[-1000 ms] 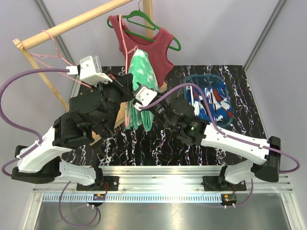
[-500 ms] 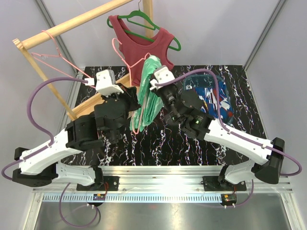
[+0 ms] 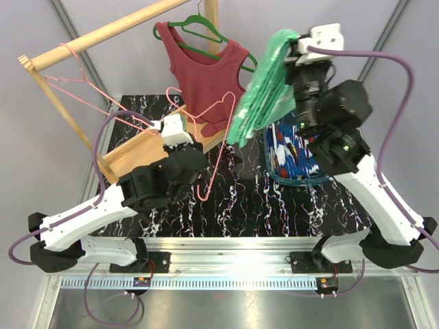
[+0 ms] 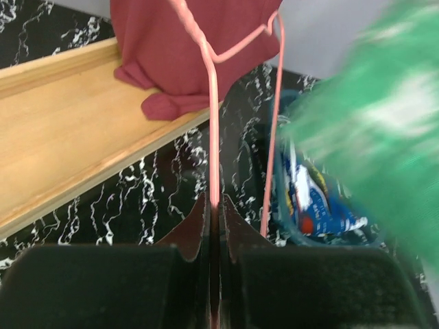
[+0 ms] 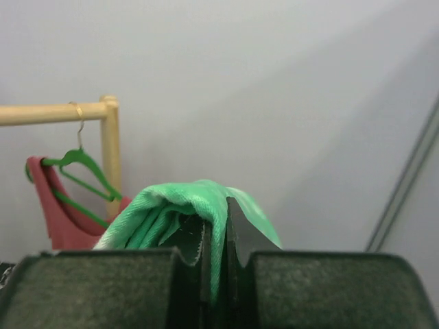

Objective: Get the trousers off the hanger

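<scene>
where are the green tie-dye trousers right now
The green tie-dye trousers hang at the upper right of the top view, pinched in the right gripper, beside the dark red tank top and off the pink hanger in the left gripper.

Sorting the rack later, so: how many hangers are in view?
3: one pink hanger hangs on the rod at left; a green hanger carries the red top; another pink hanger is pinched in the left gripper. More may hide behind the arms.

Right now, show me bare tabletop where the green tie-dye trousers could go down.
Free: the black marbled tabletop in front, between the pink wire hanger and the blue tub. Crowded: back left, with the wooden rack base and dark red tank top.
</scene>
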Controlling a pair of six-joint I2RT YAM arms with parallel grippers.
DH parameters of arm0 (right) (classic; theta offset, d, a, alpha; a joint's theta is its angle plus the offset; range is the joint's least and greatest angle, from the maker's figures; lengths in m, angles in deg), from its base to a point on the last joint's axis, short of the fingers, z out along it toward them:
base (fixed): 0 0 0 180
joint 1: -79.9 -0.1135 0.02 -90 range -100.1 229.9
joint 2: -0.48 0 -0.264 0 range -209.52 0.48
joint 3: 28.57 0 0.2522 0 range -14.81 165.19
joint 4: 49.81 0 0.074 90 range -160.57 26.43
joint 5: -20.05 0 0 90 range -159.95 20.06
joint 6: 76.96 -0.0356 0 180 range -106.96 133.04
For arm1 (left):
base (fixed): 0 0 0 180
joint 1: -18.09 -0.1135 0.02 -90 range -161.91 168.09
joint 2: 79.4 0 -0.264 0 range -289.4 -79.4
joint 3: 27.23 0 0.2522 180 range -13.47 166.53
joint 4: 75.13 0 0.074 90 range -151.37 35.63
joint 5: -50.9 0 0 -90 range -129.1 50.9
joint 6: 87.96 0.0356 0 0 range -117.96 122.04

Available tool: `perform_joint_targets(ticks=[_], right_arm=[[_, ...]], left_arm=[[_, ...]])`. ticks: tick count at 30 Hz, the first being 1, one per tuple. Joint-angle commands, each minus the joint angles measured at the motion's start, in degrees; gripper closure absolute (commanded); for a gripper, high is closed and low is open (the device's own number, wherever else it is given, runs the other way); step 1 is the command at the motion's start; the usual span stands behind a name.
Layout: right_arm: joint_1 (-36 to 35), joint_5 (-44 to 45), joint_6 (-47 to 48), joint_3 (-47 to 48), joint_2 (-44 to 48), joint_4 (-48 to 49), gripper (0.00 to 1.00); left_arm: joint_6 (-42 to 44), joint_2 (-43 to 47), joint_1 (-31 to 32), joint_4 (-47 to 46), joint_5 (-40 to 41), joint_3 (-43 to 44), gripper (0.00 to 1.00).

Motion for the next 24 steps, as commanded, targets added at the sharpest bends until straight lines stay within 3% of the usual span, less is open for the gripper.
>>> perform_joint_targets(ticks=[1, 5, 11, 18, 24], right_arm=[[0.9, 5.2, 5.0, 6.7, 3.0, 1.4, 1.00], [1.0, 9.4, 9.8, 4.9, 5.3, 0.4, 1.00], [5.1, 17.1, 21.2, -16.7, 12.8, 10.5, 1.00], [12.6, 22.7, 20.2, -40.0, 22.4, 17.4, 1.00], [19.4, 24.4, 17.1, -48.9, 22.4, 18.7, 1.00]], left_arm=[[-3.0, -0.5, -1.0, -1.1, -2.0, -1.1, 1.00], [-3.1, -0.2, -1.0, -0.5, -1.2, -2.0, 1.00], [-0.6, 2.5, -1.0, -0.3, -2.7, -2.6, 1.00], [2.9, 5.8, -1.0, 1.2, -6.4, -2.6, 1.00], [4.6, 6.5, -1.0, 1.1, -8.9, -3.0, 1.00]])
